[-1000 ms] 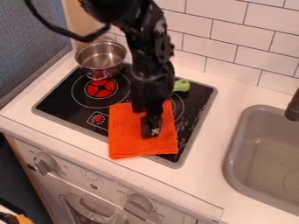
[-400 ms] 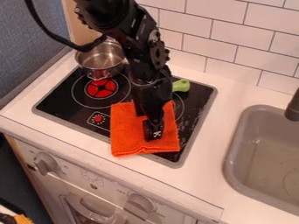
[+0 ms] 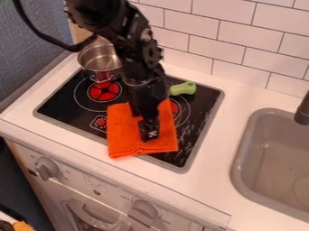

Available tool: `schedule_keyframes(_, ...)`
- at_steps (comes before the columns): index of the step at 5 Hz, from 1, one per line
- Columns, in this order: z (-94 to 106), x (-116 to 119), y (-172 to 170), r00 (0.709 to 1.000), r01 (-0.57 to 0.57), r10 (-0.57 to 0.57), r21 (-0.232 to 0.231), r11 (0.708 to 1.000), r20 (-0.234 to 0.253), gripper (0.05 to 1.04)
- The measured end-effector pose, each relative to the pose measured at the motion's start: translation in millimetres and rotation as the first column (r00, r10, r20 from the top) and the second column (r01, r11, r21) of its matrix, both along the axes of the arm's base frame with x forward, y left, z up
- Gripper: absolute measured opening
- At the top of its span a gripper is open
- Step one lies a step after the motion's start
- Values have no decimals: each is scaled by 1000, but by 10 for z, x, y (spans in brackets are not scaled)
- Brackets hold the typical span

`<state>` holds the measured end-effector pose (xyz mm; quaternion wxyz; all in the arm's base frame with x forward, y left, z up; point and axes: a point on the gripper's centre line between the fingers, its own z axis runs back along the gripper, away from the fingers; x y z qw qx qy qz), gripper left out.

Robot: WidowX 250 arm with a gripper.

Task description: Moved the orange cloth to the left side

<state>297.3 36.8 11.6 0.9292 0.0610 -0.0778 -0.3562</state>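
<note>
Camera view: black gripper (image 3: 148, 131) pointing down onto the orange cloth (image 3: 122, 137), contact around the cloth's middle. Can't tell whether it's pinching fabric or just pressing; the grip end is too dark and low to read. Creases run from there toward the front edge, so my guess is that the cloth is being dragged by that spot, with the rest trailing loosely.

Cloth lies on the front part of the black cooktop (image 3: 63, 104), slightly askew, its front-left corner over the near rim — it also covers part of the right-hand red burner (image 3: 175, 107). Arm slants in from the upper left, probably so the grip can come down on the cloth from above and behind.

Task looks partway: cloth is around the middle, so more leftward travel is needed, low and flat. Metal pot (image 3: 100, 61) sits back left (out of the way if the path stays near the front). Green object (image 3: 183, 88) is behind the cloth, to the right, likely no obstacle. Main risk: cloth bunching up or slipping free.
</note>
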Motion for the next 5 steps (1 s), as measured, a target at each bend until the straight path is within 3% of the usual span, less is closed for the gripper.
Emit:
schedule_keyframes(3,72,27,663,993,-120,119,25,993,4,1000)
schedule_keyframes(5,81,-7,899,986,-164,164,37,986,-4,1000)
